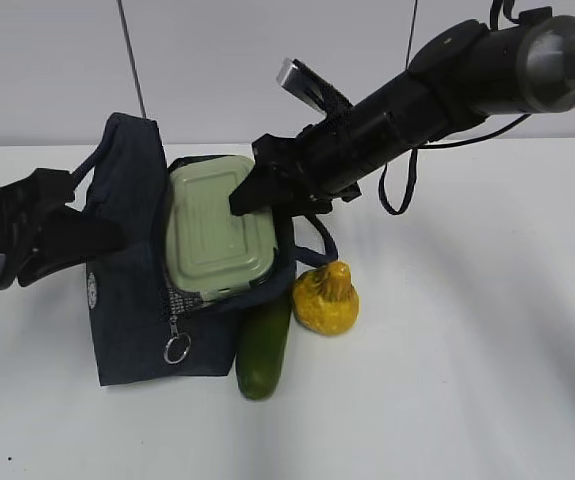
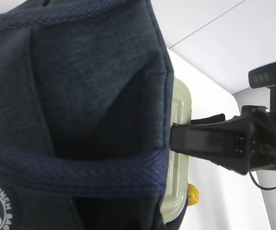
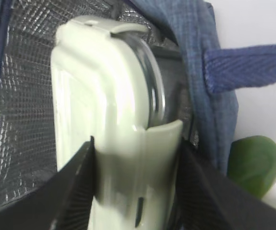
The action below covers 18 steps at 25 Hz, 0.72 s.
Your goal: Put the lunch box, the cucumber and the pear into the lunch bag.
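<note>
The navy lunch bag (image 1: 132,320) stands on the white table with its mouth open, silver lining (image 3: 22,96) showing. The lunch box (image 1: 217,235), sage-green lid toward the camera, sits partly inside that mouth. My right gripper (image 1: 255,195) is shut on the box's upper right end; in the right wrist view its jaws (image 3: 135,182) press both faces of the lunch box (image 3: 104,96). My left gripper (image 1: 107,235) is shut on the bag's left side by a handle; bag fabric (image 2: 80,72) hides its fingers. The cucumber (image 1: 264,345) and the pear (image 1: 327,297) lie just right of the bag.
A metal zipper ring (image 1: 176,348) hangs at the bag's front. One handle loop (image 1: 319,240) droops between the box and the pear. The right arm (image 1: 447,80) crosses above the table from the upper right. A wall stands behind the table.
</note>
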Each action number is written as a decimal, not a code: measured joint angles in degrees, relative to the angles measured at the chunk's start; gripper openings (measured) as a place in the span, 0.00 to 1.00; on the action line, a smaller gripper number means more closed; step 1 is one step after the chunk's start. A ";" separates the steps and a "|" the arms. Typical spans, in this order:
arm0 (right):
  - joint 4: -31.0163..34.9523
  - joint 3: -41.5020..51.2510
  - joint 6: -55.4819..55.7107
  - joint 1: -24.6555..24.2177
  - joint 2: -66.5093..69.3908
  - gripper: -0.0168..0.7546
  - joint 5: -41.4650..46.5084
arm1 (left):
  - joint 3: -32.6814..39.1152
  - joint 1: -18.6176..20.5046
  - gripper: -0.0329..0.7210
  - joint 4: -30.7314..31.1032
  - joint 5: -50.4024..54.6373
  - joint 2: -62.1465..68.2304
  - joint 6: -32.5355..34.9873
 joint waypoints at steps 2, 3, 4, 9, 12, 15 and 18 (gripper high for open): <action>-1.04 0.00 0.94 0.37 0.00 0.50 -0.39 | 0.00 0.00 0.02 -0.44 0.06 0.00 0.00; -1.35 -0.17 1.11 0.76 0.00 0.50 -0.50 | 0.00 0.00 0.02 -0.50 0.18 0.00 0.00; -1.89 -0.48 1.36 1.26 0.00 0.50 -0.59 | 0.00 0.00 0.02 -0.55 0.33 0.00 0.30; -5.01 -3.56 1.36 4.90 0.00 0.50 -1.08 | 0.00 0.00 0.02 -0.60 1.16 0.00 1.70; -5.64 -5.23 1.74 7.51 0.23 0.50 -1.31 | 0.00 0.00 0.02 -0.60 1.24 0.00 1.72; -5.85 -6.55 1.74 9.49 1.74 0.50 -1.97 | 0.00 0.00 0.02 -0.60 1.29 0.00 1.95; -5.33 -7.37 2.32 10.02 3.89 0.50 -2.74 | 0.00 0.00 0.02 -0.55 1.36 0.00 1.95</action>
